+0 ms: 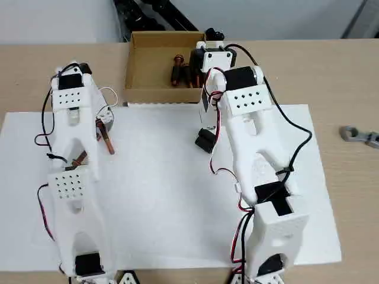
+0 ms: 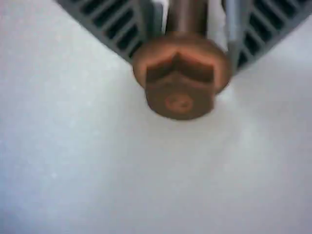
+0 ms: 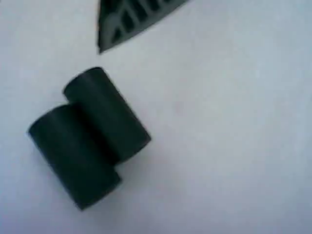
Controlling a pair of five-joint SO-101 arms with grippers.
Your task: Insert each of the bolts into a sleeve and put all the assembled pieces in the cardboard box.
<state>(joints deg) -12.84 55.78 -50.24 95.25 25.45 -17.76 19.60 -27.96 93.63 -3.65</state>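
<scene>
My left wrist view shows what the high view cannot. Up close, the left pincer [image 2: 187, 48] is clamped on a bolt [image 2: 180, 80], with a dark ribbed finger [image 2: 112, 24] on each side of its stem. The bolt is copper brown and looks like smooth metal. It has a round rim and a six-sided head, and the head points at the camera over the white sheet [image 2: 73, 170]. My right wrist view shows two black sleeves [image 3: 87, 136]. They are short, round tubes with a dull skin, and they lie on their sides, touching each other. I cannot tell if the right pincer [image 3: 131, 24] is open or closed. From high up I see the wider scene. The cardboard box [image 1: 137, 65] sits on the tan wooden counter [image 1: 331, 59] at the far edge of the sheet, with brown and dark pieces [image 1: 180, 70] inside it. One brown bolt hangs by the left arm, and a second bolt [image 1: 80, 158] shows just beside that arm. The sleeves lie near the right arm, well apart from the bolts.
</scene>
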